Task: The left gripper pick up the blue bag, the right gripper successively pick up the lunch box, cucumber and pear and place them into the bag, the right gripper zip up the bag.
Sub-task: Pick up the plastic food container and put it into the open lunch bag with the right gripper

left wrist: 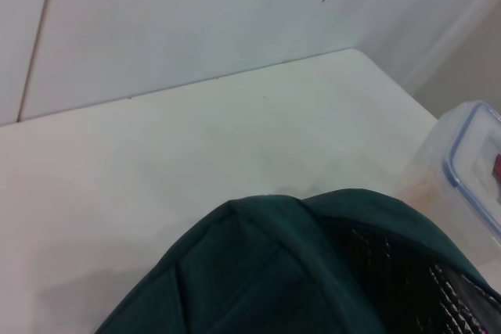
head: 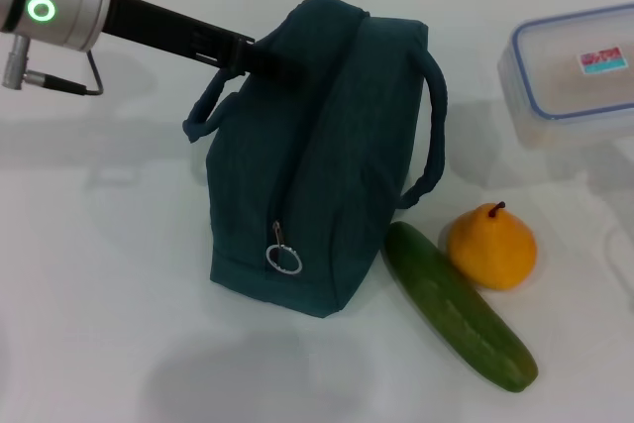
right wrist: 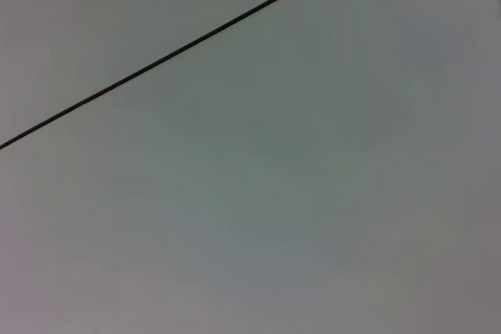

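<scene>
With left pincer (head: 267, 58) partly hidden, cannot tell whether it grips bag (head: 317, 165).

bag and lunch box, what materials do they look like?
Bag: looks like matte woven fabric, soft creases and sewn seams, metal ring zipper pull; dark mesh-like lining shows in the left wrist view. Lunch box: probably clear glossy hard plastic, see-through walls, blue-rimmed lid.

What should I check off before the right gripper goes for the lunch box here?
1. Left gripper at the top edge of the bag: ok.
2. Firm grasp on the fabric: cannot tell.
3. Bag opening wide enough for loading: cannot tell; the left wrist view shows a dark mesh lining.
4. Lunch box unobstructed, lid on: ok.
5. Cucumber and pear outside the bag: ok.
6. Right gripper position: cannot tell, it is out of view.
</scene>
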### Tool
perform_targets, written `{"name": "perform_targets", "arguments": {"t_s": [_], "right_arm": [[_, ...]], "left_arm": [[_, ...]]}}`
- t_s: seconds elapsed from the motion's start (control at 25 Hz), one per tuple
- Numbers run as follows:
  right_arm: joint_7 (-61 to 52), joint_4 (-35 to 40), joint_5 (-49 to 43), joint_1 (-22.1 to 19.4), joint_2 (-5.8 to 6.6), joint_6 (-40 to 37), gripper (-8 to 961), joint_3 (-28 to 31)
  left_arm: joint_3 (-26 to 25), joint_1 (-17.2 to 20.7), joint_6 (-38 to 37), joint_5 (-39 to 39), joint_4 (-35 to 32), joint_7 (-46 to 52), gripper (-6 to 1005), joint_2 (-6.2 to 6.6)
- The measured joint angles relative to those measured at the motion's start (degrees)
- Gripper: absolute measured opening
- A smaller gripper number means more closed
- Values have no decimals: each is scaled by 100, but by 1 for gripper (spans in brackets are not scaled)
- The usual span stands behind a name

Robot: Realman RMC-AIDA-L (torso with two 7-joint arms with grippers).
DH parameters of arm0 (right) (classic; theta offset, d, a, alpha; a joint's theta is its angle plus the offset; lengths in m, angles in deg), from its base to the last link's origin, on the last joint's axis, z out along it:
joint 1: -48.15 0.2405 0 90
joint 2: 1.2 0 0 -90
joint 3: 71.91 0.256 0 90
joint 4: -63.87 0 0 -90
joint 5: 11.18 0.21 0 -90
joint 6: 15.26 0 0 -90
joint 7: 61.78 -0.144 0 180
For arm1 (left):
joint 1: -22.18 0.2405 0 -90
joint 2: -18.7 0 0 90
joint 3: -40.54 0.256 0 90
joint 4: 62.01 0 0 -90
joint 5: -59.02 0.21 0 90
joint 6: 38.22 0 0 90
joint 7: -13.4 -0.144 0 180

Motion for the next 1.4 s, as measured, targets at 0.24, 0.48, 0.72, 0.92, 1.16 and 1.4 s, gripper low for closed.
{"name": "perform_targets", "arguments": {"t_s": [0.24, 0.48, 0.72, 0.92, 1.16, 1.4], "right_arm": [[1, 0, -7, -56, 0, 0, 96, -8], [1, 0, -16, -60, 0, 0, 97, -26], [1, 0, -17, -60, -5, -1, 96, -30], [0, 0, -17, -60, -8, -17, 96, -30], [-23, 0, -16, -51, -9, -202, 97, -2], [-39, -31, 28, -3, -9, -296, 97, 63]], "left_arm": [[3, -41, -59, 30, -11, 9, 388, 15], [3, -43, -62, 43, -11, 14, 185, 15], [1, -39, -69, 44, -11, 25, 40, 13], [-30, -41, -72, -40, -49, 140, 41, 13], [-11, 25, -119, -69, -750, 534, 41, -30], [-9, 165, -148, -66, -1121, 763, 42, -150]]}}
